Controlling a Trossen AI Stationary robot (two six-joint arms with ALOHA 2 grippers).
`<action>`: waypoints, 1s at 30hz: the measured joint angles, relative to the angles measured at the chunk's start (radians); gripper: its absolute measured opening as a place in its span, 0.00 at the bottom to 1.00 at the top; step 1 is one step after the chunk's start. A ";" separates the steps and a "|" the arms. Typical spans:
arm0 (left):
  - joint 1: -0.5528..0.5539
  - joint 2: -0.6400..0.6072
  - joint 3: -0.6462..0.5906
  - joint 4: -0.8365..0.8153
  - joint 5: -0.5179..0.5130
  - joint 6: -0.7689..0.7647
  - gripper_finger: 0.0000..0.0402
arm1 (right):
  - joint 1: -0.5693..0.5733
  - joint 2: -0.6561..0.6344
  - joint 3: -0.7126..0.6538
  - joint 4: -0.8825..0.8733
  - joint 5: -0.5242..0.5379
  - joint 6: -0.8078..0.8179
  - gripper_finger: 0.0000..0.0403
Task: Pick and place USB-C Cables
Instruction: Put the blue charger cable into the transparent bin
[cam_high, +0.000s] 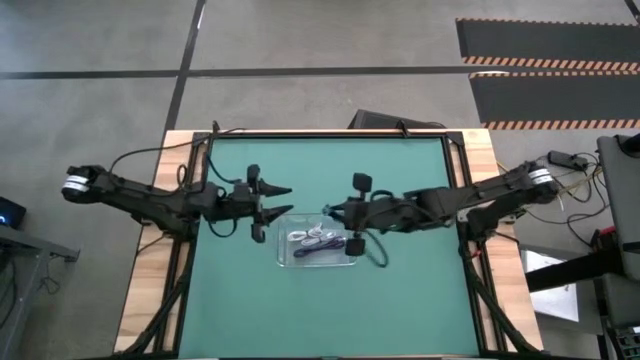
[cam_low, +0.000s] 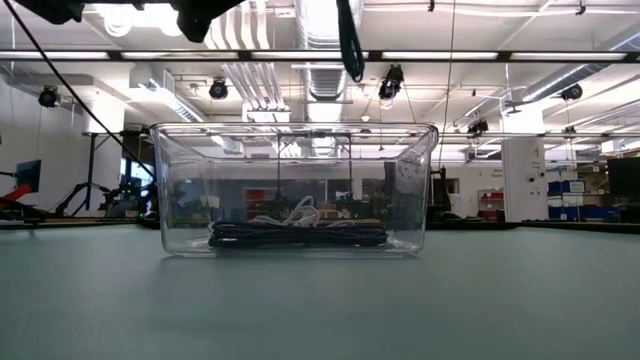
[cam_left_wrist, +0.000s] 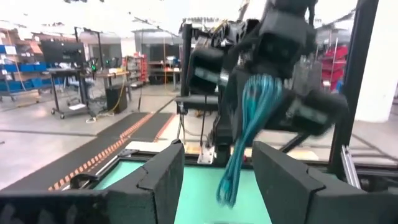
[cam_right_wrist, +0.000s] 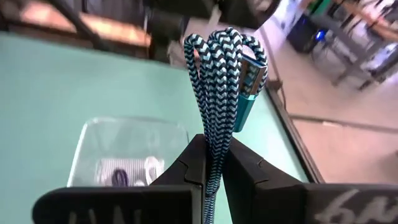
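The left dark arm reaches in low from the left edge of the green surface, stretched almost flat toward the middle. Its end effector stands beside the left end of the clear plastic rectangular tray, its two fingers spread wide with nothing between them.

In the tray lie a white bundled cable and a dark bundled cable, the dark one along the tray floor with the white loops resting on and behind it in the low view.

The right dark arm comes in from the right edge, likewise stretched low, its wrist above the tray's upper right corner. Its end effector is pressed together on a teal and white braided bundled cable, pinching the folded strands near their lower part so the looped top and a teal metal plug stand up clear of the fingers. The left wrist view shows this bundle hanging free in the air above the surface.
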 joint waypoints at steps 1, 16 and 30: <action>0.000 0.000 -0.007 0.018 0.000 0.000 0.43 | -0.005 0.024 0.030 -0.034 -0.001 0.000 0.06; 0.000 -0.077 -0.010 -0.035 0.000 -0.008 0.43 | -0.035 0.330 0.363 -0.426 -0.069 -0.016 0.06; 0.000 -0.077 -0.010 -0.033 0.001 -0.012 0.43 | -0.074 0.464 0.388 -0.436 -0.188 -0.013 0.06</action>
